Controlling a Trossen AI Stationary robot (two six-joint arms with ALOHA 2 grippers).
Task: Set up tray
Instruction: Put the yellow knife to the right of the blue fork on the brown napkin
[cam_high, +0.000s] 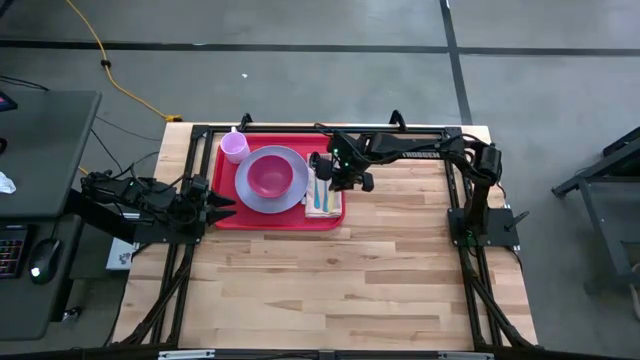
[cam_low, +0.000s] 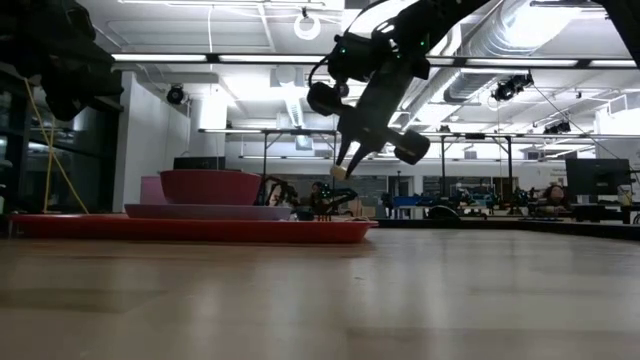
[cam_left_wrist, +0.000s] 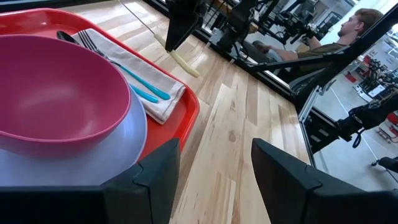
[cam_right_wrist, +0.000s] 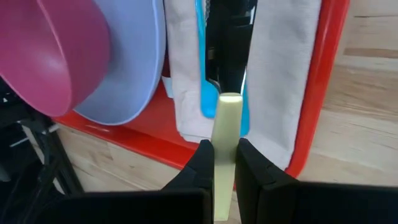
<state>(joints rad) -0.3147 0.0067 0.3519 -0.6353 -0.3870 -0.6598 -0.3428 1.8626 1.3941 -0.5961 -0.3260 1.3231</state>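
Tray (cam_high: 225, 215) lies directly beneath the right pincer (cam_high: 322, 181), which clamps a pale yellow utensil (cam_right_wrist: 225, 149) above the napkin (cam_high: 322, 205), aligned with the cutlery. Left pincer (cam_high: 215, 209) waits open at the tray's left edge.

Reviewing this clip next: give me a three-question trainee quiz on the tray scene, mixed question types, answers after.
1. True or false: the pink bowl sits on the lavender plate.
2. What is the right gripper clamped on? A) a cup B) a pale yellow utensil C) the napkin
3. Fill in: the left gripper waits open beside the tray's ______ edge in the high view.

Key: 1 true; 2 B; 3 left.
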